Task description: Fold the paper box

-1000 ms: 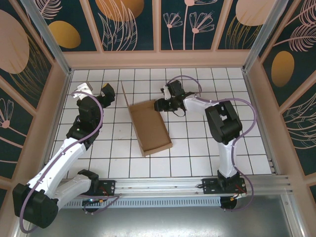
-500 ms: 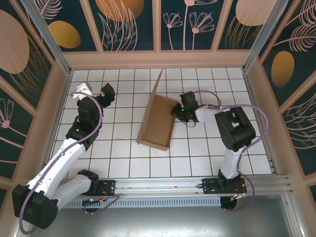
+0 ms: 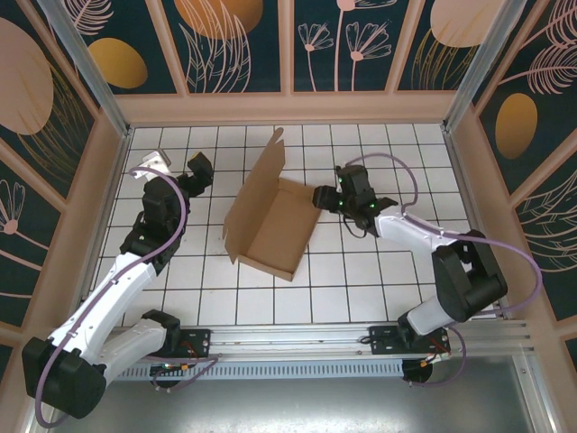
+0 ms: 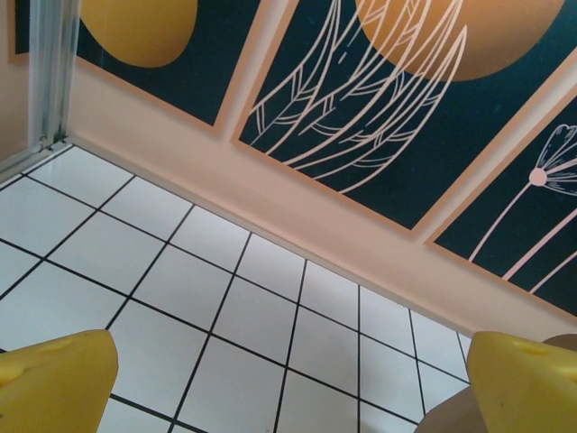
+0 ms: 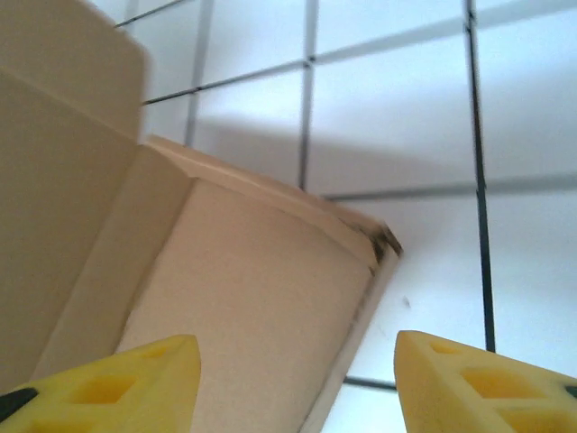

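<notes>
The paper box (image 3: 270, 224) lies mid-table as a shallow brown cardboard tray, with its lid flap (image 3: 264, 167) standing up along the far-left side. My right gripper (image 3: 326, 197) is at the tray's far-right corner. In the right wrist view that gripper (image 5: 297, 388) is open, its yellow fingertips (image 5: 108, 388) wide apart, and the box corner (image 5: 270, 280) lies between and ahead of them. My left gripper (image 3: 196, 170) hovers left of the box. The left wrist view shows it (image 4: 293, 388) open over bare tiles, with a brown cardboard edge (image 4: 451, 417) low on the right.
White tiled floor (image 3: 379, 271) surrounds the box. Peach walls with dark floral panels (image 3: 288, 108) enclose the cell at the back and both sides. A metal rail (image 3: 361, 338) runs along the near edge by the arm bases.
The box has turned and slid left, its lid flap leaning further out to the left. My right arm has drawn back, its gripper staying at the box's right corner. The left arm held still.
</notes>
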Motion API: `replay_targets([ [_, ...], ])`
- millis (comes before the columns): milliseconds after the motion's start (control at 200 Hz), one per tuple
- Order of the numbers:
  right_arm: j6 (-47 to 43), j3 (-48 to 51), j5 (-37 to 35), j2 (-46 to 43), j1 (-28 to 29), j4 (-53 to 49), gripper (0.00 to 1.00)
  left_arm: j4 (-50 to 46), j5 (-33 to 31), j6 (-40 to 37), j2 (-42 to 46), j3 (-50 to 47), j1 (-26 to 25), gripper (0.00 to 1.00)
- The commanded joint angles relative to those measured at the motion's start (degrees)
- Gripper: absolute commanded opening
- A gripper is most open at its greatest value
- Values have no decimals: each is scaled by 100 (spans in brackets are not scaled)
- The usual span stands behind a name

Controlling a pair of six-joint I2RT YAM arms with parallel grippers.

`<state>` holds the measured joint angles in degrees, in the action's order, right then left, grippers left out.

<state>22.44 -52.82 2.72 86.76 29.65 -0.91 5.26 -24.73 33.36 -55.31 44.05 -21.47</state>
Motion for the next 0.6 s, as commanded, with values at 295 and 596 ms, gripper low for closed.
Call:
replay_targets([
  [295,-5512,-3316,2429,2513,-645,-1703,66,-93,262,87,-50,77,20,99],
  [596,-5462,-3514,3019,3330,-722,-1798,68,-70,334,104,-109,77,17,99],
])
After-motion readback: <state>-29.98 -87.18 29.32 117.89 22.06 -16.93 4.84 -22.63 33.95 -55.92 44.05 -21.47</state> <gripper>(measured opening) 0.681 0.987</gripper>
